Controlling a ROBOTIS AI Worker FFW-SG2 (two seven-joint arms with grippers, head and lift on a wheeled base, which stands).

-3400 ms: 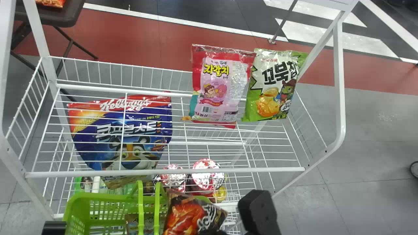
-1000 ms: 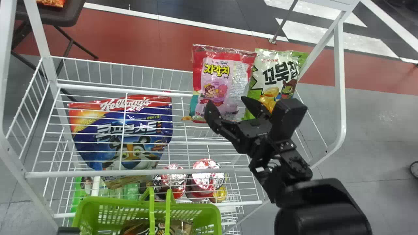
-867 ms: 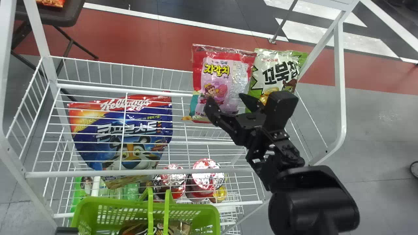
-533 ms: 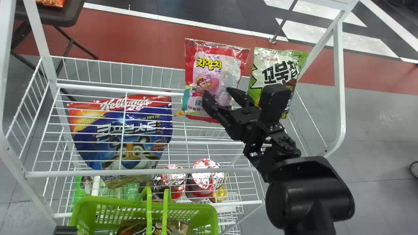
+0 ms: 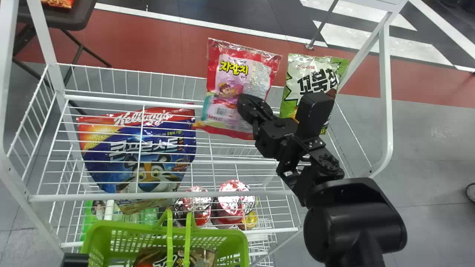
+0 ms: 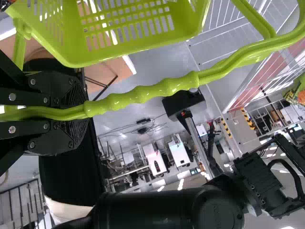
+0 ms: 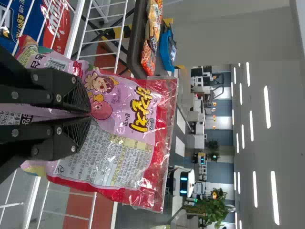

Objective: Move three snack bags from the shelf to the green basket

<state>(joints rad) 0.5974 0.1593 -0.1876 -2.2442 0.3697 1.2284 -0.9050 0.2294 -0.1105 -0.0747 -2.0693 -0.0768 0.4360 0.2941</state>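
Currently, we find the right gripper (image 5: 243,102) narrowed on the pink snack bag (image 5: 241,74), pinching it on the lower part of its printed face. In the right wrist view we read the two black fingers as drawn close together, with a fold of the film caught between them and the bag's red top end spreading out past the tips.

We place this bag at the white wire shelf (image 5: 189,194), tilted slightly, its lower edge over the wires; we cannot tell whether it touches them. Just beside it, on the robot's right, we record the green-and-white snack bag (image 5: 306,79), standing apart from the pink one with a narrow gap between.

We locate the left gripper (image 5: 75,259) at the near left of the green basket (image 5: 122,225). In the left wrist view, we note its fingers clamped around the ribbed green handle (image 6: 143,94). Inside the basket we log dark brown snack packaging (image 5: 196,256); how many bags it makes up, we cannot tell.

Through the shelf wires we observe a large blue and red pouch (image 5: 126,133) and, nearer the basket, red-topped cups (image 5: 233,204). Behind the shelf, at far left, we mark a dark table (image 5: 70,18) bearing orange packs (image 7: 148,61).
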